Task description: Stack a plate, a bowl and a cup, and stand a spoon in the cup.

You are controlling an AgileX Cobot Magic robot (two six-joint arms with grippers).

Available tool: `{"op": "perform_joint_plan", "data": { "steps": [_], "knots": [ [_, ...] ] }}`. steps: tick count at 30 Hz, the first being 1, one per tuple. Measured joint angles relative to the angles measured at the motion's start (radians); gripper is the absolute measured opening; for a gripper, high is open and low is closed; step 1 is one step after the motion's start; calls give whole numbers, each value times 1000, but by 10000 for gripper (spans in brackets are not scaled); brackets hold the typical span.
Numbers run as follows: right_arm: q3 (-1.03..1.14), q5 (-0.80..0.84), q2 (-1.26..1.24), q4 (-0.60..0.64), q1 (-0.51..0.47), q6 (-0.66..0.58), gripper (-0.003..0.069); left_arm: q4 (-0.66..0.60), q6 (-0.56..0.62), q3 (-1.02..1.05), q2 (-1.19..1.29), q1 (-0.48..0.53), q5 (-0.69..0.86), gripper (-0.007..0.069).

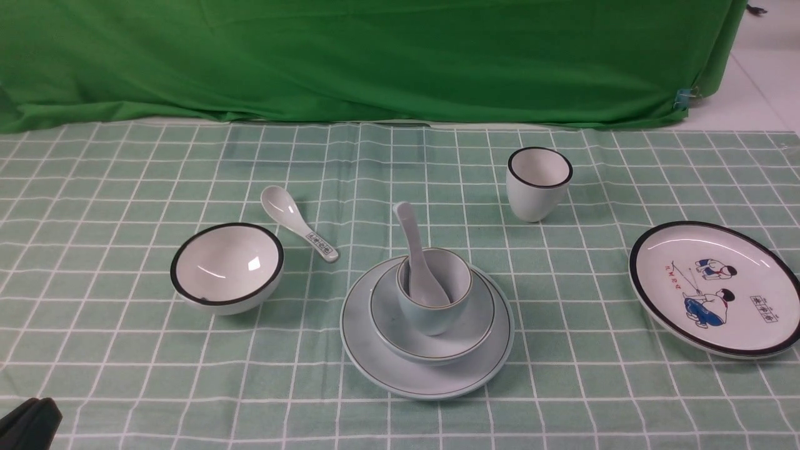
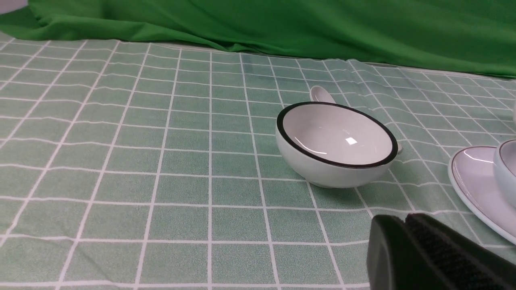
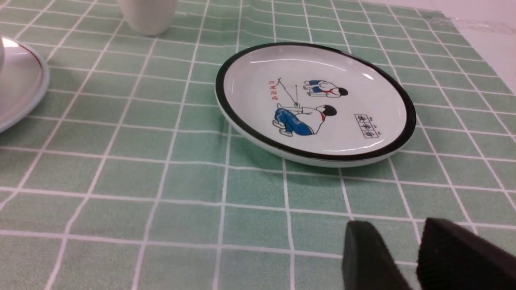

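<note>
The pale blue plate (image 1: 381,362) lies at the table's front middle. The shallow bowl (image 1: 469,331) sits on it, and the pale blue cup (image 1: 431,315) stands in the bowl. The plain white spoon (image 1: 414,250) stands in the cup, scoop down, with its handle leaning back-left. My left gripper (image 1: 28,422) is at the front left corner, far from the stack. In the left wrist view the left gripper (image 2: 403,219) is shut and empty, with the plate's edge (image 2: 471,177) beyond it. My right gripper (image 3: 397,225) is open and empty, shows only in its wrist view, and the plate's edge (image 3: 20,80) lies off to one side.
A deeper black-rimmed white bowl (image 1: 226,267) sits left of the stack, with a patterned spoon (image 1: 297,222) behind it. A black-rimmed white cup (image 1: 539,183) stands at the back right. A cartoon plate (image 1: 715,287) lies at the right, just ahead of the right gripper. A green cloth hangs behind.
</note>
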Motion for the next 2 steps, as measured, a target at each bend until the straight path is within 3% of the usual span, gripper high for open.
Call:
{"op": "perform_joint_plan", "data": {
  "steps": [2],
  "knots": [
    [0,-1,0,0,0,0,241,0,0,0,0,0,0,17]
  ]
}}
